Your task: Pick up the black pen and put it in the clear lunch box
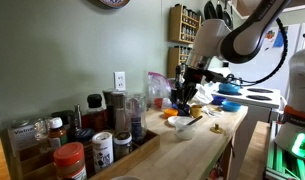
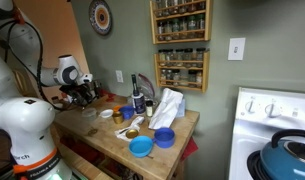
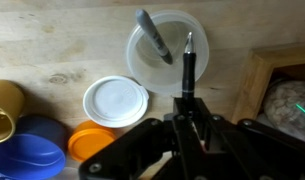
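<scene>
Grips the black pen (image 3: 188, 62) in the hand (image 3: 189, 116), closed narrow on the rear of the barrel. Carries it pointing straight out from the fingers in the wrist view, long axis in line with the hand, pale tip reaching past the middle of the clear lunch box (image 3: 140, 68). Finds that box dead ahead and a shade to one side: round, translucent, thin-walled plastic, resting on the pale wood-grain bench (image 3: 52, 50), with a grey stick-like object (image 3: 153, 36) lying slantwise inside. Likely needs only a short advance over the opening and then a release, aiming to drop the slim, smooth, hard barrel inside rather than across the rim, at risk of rolling off. Shows beside the box a flat white lid (image 3: 116, 102), matte and round, then an orange lid (image 3: 85, 146) and a glossy blue piece (image 3: 32, 155) nearer the hand. Cannot make out the pen in the exterior views: too small, lost among clutter under the dark hand.
</scene>
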### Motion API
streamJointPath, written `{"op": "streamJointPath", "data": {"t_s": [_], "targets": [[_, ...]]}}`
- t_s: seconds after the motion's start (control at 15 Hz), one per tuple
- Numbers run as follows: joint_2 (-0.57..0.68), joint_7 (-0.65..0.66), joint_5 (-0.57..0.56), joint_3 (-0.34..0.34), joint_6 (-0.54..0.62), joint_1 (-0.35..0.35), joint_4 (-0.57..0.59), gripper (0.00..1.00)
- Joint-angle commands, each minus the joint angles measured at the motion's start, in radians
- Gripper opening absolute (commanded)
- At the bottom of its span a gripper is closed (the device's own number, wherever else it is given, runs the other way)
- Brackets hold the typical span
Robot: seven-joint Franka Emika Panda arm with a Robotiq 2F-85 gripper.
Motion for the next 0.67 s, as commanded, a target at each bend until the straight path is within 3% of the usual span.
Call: {"op": "streamJointPath", "data": {"t_s": [0.0, 0.27, 0.6], "targets": [[0.064, 0.052, -0.072, 0.046, 0.115, -0.046, 0.000, 0.03], [0.097, 0.105, -0.201, 0.092, 0.152, -0.120, 0.002, 0.03], [0.136, 0.161, -0.311, 0.100, 0.197, -0.160, 0.004, 0.03]]}}
